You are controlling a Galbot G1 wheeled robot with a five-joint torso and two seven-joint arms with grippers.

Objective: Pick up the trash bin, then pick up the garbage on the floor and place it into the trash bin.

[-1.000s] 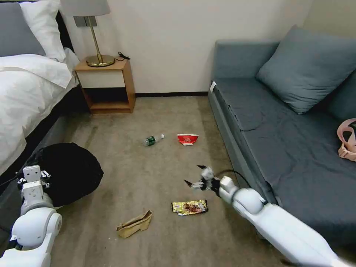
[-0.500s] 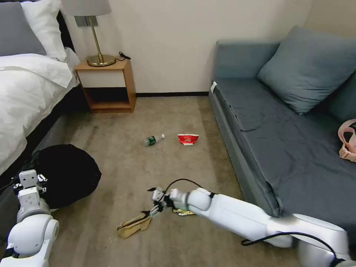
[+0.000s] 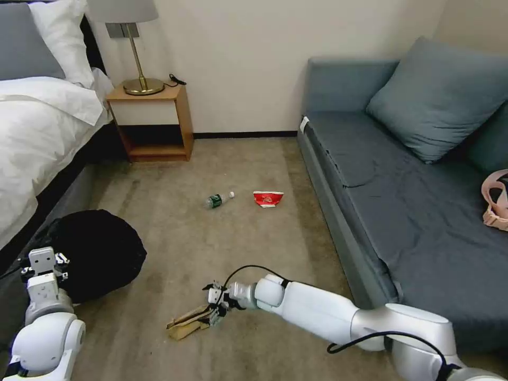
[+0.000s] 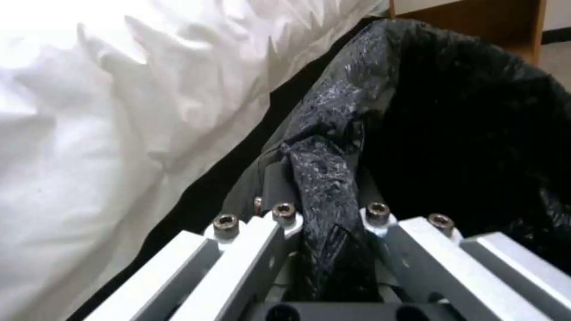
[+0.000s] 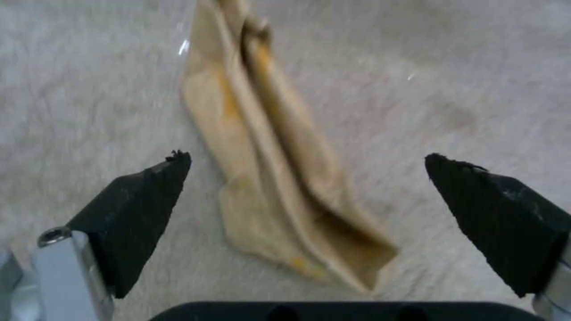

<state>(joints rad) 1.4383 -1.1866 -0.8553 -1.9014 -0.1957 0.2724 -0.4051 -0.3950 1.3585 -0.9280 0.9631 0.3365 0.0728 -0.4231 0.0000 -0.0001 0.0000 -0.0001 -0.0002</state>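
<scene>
Our right hand point(image 5: 306, 187) hangs low over the carpet with fingers spread wide either side of the crumpled brown paper bag point(image 5: 279, 178), not touching it. Our left hand point(image 4: 327, 240) pinches the black liner of the trash bin point(image 3: 98, 254) beside the bed point(image 3: 37, 132). The bottle point(image 3: 219, 199) has a green label and the red carton point(image 3: 268, 198) white markings; we can read neither.

My right arm point(image 3: 338, 317) hides the snack wrapper. My left gripper's point(image 4: 330, 249) fingertips are buried in black bag plastic point(image 4: 464, 133), which covers the bin's white wall entirely.
</scene>
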